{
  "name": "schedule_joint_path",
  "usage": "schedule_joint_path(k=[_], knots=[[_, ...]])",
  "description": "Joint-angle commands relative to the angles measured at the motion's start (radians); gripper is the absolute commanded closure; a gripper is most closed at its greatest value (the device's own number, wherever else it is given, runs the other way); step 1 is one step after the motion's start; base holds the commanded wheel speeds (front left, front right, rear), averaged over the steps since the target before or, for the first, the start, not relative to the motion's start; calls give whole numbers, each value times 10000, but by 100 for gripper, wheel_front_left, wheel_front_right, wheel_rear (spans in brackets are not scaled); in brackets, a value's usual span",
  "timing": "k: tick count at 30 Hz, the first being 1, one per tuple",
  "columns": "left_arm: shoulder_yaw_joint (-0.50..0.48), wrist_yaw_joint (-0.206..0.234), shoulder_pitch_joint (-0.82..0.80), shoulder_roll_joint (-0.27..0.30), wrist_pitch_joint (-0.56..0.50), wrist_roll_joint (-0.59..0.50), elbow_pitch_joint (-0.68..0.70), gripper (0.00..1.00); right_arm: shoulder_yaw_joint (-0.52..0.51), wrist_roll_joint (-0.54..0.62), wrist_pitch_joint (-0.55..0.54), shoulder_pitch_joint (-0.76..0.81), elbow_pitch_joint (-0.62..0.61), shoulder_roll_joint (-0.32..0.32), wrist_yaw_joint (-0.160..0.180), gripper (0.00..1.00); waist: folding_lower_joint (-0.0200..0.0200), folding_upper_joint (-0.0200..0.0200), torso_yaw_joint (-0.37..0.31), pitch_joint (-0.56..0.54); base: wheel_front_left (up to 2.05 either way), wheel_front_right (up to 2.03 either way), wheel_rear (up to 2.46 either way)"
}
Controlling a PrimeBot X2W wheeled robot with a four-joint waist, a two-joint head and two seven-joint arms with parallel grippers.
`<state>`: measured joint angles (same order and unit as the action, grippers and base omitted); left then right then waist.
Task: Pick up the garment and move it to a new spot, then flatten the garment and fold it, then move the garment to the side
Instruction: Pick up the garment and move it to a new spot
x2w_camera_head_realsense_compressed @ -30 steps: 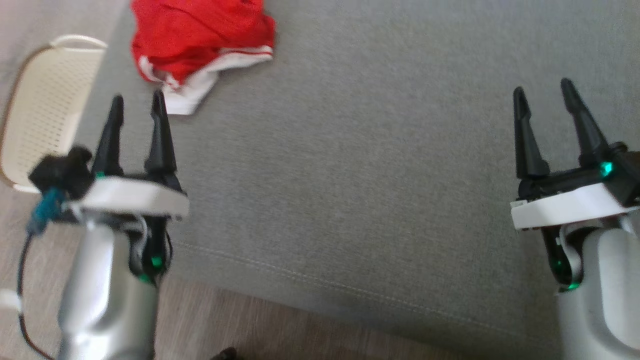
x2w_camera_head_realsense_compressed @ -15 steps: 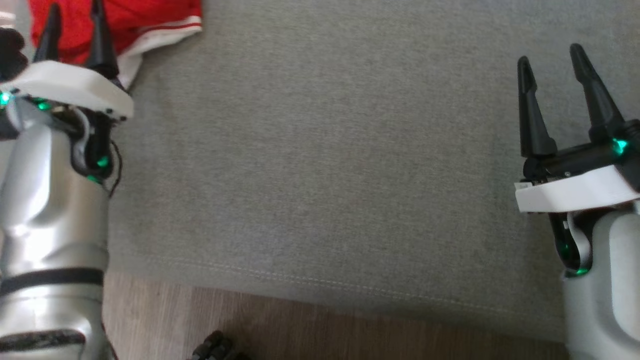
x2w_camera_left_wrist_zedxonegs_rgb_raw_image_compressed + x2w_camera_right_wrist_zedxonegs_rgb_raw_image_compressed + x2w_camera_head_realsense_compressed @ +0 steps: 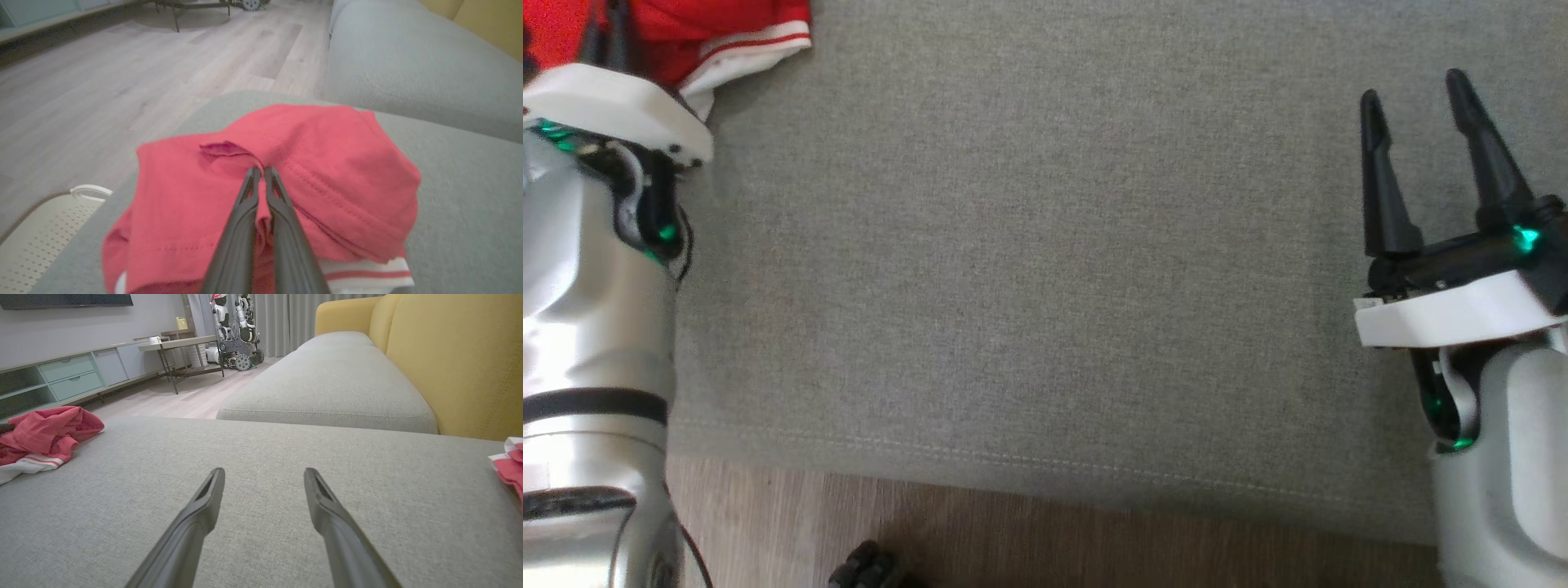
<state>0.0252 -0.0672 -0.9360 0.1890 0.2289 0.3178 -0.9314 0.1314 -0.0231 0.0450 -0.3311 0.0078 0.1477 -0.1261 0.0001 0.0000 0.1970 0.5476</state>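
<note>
Grey cushion (image 3: pixel 1045 245) stretches open between your two arms, and its stitched front edge runs just above the wooden floor (image 3: pixel 1094 539). Your red garment (image 3: pixel 327 163), white-striped at the hem, lies bunched at the cushion's left corner. A cream perforated basket (image 3: pixel 45 232) sits beside that edge, lower down. Your left gripper (image 3: pixel 262 170) has its fingers pressed together, pinching a fold of the red cloth. Your right gripper (image 3: pixel 1413 85) hovers well apart from it over the cushion, fingers spread. In the head view the white wrist housing hides most of the left fingers, and the frame's top crops the garment. Another red-and-white cloth (image 3: pixel 508 461) is cut off at the right wrist view's edge.
</note>
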Motion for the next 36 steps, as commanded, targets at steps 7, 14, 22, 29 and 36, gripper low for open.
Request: schedule_joint_path(k=[7,14,22,29,36], knots=[[-1346,361,350,770,324,-108,2929,100,446,-102,358,-47,155,-255,-46,0,-1,0,-47,-880,0,0,0],[-2411,233,1517,572,327,-637,6062,100,596,-340,707,65,771,-452,-46,0,-1,0,-170,-1965,0,0,0],[-1937,-101,1811,667,328,-1503,7813,100,619,-512,893,-1,1156,-618,-46,0,-1,0,-463,-2739,0,0,0],[-487,-467,1932,604,-410,-1619,8368,100,494,-638,1032,-178,1195,-760,-46,0,-1,0,-1200,-2899,0,0,0],[1971,-618,2188,715,-1989,-1756,8287,100,452,-868,1251,-492,922,-918,-46,0,-1,0,-2383,-2419,0,0,0]])
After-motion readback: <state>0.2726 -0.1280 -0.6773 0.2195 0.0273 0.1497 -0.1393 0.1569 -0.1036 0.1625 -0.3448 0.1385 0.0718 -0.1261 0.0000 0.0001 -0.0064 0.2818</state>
